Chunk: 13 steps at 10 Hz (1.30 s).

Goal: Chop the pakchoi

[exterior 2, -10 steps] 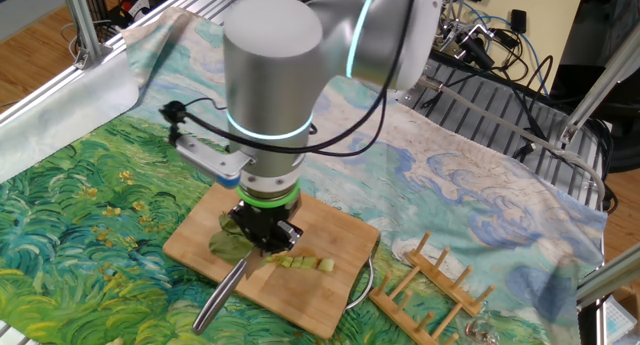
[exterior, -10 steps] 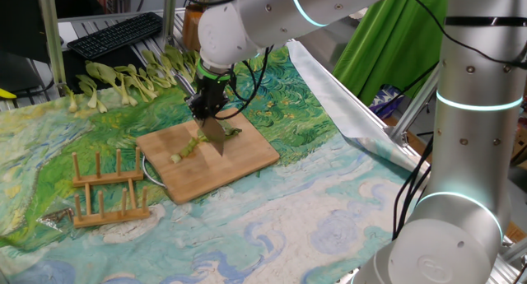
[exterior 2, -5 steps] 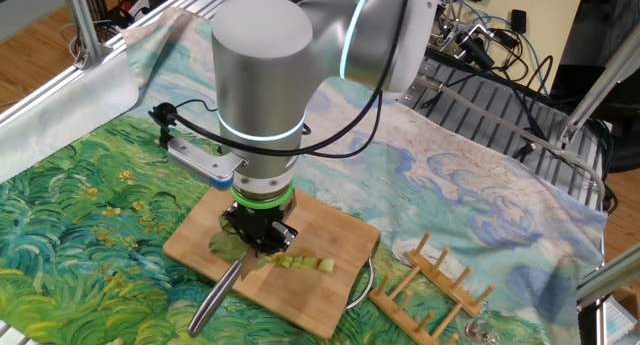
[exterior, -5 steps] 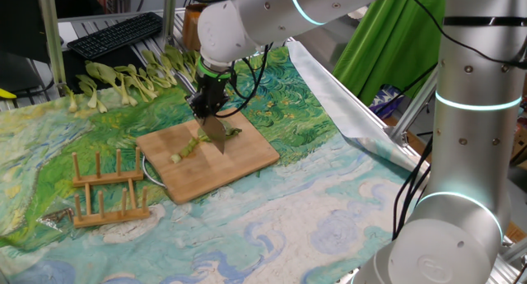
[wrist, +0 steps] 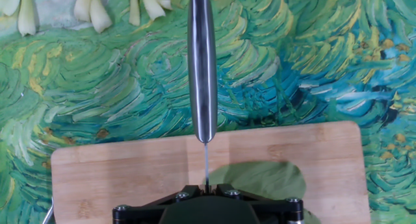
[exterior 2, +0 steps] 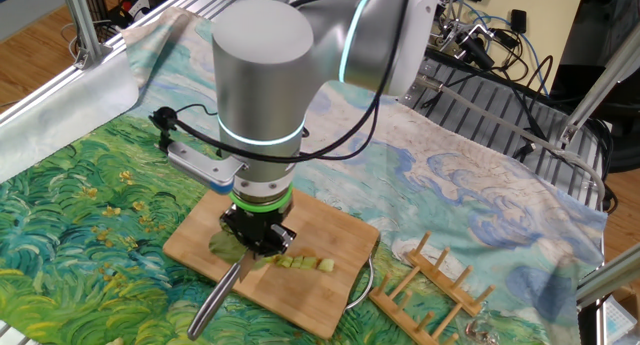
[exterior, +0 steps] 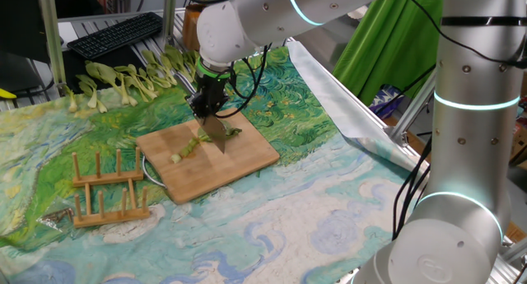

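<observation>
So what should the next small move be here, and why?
Probably press the knife down through the pakchoi: the gripper holds the blade over the cutting board, with cut stalk pieces on one side and the leaf uncut.

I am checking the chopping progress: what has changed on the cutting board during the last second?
The gripper, shut on the knife, stayed almost still. The pakchoi, its cut pieces and the cutting board stayed as they were.

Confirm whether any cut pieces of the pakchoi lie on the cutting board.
Yes: short pale pakchoi pieces lie in a row on the cutting board, beside the knife.
</observation>
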Motion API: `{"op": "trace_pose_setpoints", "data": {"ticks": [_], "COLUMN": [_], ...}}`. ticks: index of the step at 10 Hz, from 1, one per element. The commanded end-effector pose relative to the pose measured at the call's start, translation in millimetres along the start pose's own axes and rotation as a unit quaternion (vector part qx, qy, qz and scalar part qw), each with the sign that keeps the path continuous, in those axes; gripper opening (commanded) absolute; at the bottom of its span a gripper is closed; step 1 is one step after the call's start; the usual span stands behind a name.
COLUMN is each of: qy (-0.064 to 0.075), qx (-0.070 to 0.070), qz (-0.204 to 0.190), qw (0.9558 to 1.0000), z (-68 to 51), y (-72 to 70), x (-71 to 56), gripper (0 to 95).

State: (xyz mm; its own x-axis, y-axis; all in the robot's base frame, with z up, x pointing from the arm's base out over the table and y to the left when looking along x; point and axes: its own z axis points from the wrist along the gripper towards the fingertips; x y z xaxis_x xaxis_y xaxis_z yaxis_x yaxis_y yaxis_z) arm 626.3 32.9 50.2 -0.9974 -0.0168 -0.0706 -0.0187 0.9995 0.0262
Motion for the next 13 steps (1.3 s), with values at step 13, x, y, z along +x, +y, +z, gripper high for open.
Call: {"op": "trace_pose_setpoints", "data": {"ticks": [13], "qy": [0.002], "qx": [-0.025], "qz": [-0.017], "qw": [0.9996], "z": [31.2], "y": [4.0], "x": [4.8], "gripper": [0.0]}}
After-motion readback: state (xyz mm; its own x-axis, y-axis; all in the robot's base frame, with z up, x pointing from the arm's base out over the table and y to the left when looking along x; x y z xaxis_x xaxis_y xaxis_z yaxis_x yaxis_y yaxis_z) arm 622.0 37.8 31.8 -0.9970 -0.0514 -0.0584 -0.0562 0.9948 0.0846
